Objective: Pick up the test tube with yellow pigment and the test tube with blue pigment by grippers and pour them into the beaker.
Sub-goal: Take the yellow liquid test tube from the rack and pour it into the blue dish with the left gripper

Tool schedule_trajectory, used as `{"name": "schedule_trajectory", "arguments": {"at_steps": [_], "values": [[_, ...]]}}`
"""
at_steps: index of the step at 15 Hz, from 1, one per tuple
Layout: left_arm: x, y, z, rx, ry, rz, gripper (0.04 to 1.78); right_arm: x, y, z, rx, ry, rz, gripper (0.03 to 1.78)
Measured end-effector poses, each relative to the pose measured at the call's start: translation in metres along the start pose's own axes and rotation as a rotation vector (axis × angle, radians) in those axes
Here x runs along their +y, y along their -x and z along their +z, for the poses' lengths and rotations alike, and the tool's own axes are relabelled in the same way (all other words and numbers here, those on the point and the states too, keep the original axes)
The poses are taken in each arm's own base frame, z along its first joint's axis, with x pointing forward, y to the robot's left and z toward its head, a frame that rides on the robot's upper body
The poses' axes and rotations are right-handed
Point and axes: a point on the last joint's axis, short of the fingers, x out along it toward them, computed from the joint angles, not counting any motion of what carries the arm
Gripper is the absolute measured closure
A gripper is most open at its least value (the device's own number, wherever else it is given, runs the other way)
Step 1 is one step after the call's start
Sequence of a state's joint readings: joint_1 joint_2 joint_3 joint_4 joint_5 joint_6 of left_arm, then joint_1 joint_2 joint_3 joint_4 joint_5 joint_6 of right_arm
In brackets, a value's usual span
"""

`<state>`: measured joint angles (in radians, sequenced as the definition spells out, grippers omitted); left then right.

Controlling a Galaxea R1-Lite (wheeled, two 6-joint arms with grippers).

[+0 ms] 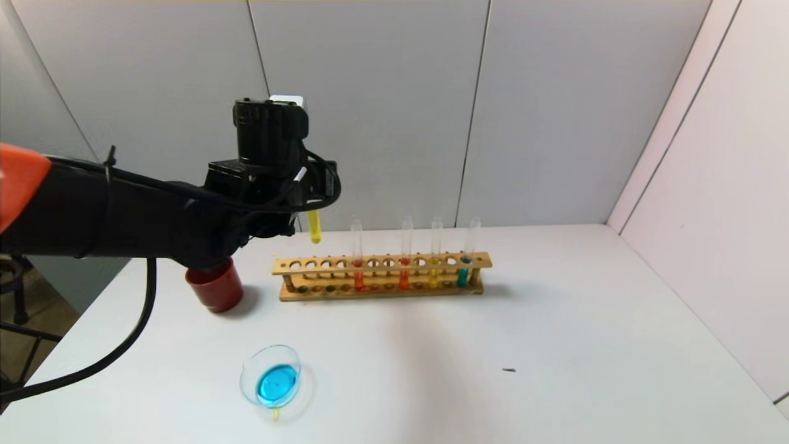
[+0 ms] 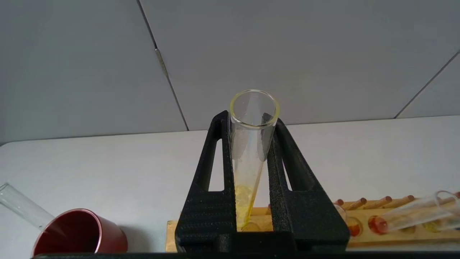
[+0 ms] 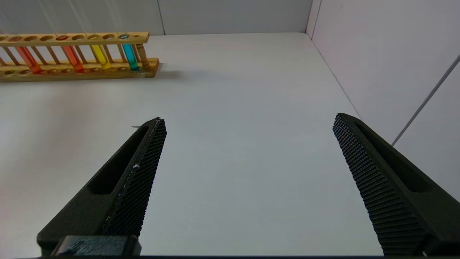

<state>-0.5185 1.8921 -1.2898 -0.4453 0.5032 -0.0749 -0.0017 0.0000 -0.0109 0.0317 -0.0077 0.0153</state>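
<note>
Above the wooden rack's (image 1: 382, 274) left end, left gripper (image 2: 251, 144) clamps the yellow-pigment test tube (image 1: 315, 226) upright; beaker (image 1: 271, 377) sits well nearer. Slipping glass risks spillage. Right gripper (image 3: 248, 180) idles wide-spread above table (image 1: 555, 345).

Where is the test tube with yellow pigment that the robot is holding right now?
In the head view, the test tube with yellow pigment hangs upright in the left gripper, above the left end of the wooden rack and right of the red cup.
</note>
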Motion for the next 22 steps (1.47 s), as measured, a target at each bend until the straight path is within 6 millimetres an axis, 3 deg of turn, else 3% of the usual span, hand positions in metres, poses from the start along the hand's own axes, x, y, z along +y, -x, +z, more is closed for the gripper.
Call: {"name": "schedule_trajectory", "arguments": {"at_steps": [10,16,22], "values": [[0.038,0.084,0.034,0.068,-0.039,0.022,1.51,0.0,0.0,0.0,0.0,0.0,0.0,0.11],[0.07,0.138,0.019,0.161,-0.105,0.057,1.51,0.0,0.0,0.0,0.0,0.0,0.0,0.11],[0.094,0.171,-0.027,0.265,-0.222,0.068,1.51,0.0,0.0,0.0,0.0,0.0,0.0,0.11]]}}
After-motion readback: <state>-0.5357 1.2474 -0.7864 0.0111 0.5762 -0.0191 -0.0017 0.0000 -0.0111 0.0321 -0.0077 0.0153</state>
